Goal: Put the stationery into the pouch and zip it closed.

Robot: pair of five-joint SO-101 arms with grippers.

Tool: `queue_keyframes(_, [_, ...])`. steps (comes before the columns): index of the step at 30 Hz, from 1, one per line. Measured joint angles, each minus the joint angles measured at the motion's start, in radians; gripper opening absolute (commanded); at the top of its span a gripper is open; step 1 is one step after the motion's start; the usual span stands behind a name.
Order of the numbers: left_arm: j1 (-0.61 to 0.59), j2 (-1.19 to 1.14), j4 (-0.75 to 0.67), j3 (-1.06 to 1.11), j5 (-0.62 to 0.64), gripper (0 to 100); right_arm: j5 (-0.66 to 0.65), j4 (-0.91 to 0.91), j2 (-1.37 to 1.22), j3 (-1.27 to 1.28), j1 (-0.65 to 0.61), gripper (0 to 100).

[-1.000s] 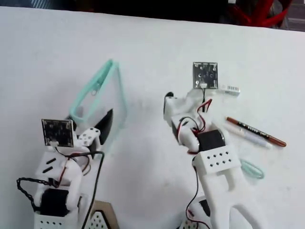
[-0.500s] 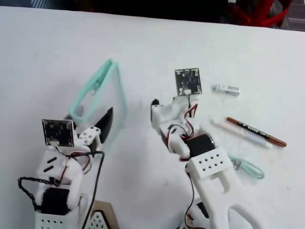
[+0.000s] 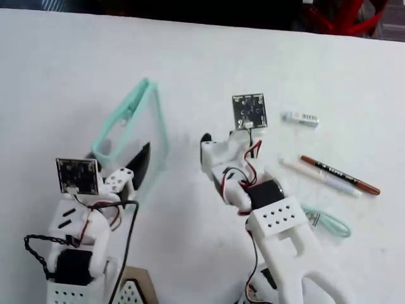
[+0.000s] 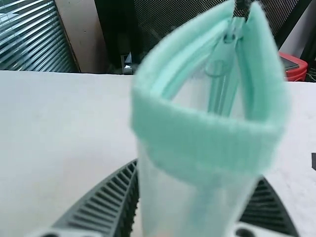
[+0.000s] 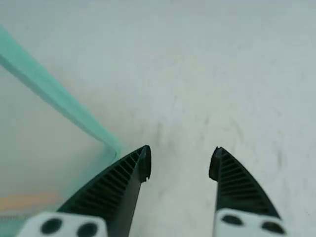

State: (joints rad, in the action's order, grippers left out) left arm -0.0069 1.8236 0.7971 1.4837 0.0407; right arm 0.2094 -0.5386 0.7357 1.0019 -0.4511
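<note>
A clear pouch (image 3: 140, 130) with mint trim stands tilted at the table's left. My left gripper (image 3: 137, 166) is shut on its near end. In the left wrist view the pouch (image 4: 207, 143) rises between the dark fingers (image 4: 106, 207), its mouth spread and the zip pull at the far tip. My right gripper (image 5: 180, 160) is open and holds nothing, low over bare table just beside the pouch's corner (image 5: 59, 98); from above it (image 3: 205, 139) sits right of the pouch. A white eraser (image 3: 299, 118), a red-brown pen (image 3: 340, 175) and a white pen (image 3: 319, 177) lie to the right.
A mint loop of cord (image 3: 329, 223) lies beside the right arm's base. The table's far edge runs along the top, with dark and red objects (image 3: 345, 16) beyond it. Bare white table lies between the pouch and the stationery.
The right arm has swung left from near the eraser toward the pouch, mostly in the first half second. The left arm and pouch have stayed put.
</note>
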Motion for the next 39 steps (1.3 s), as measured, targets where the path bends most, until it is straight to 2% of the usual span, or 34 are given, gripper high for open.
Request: queue_keyframes(39, [0.000, 0.000, 0.000, 0.002, 0.000, 29, 0.000, 0.025, 0.000, 0.008, -0.008, 19.4])
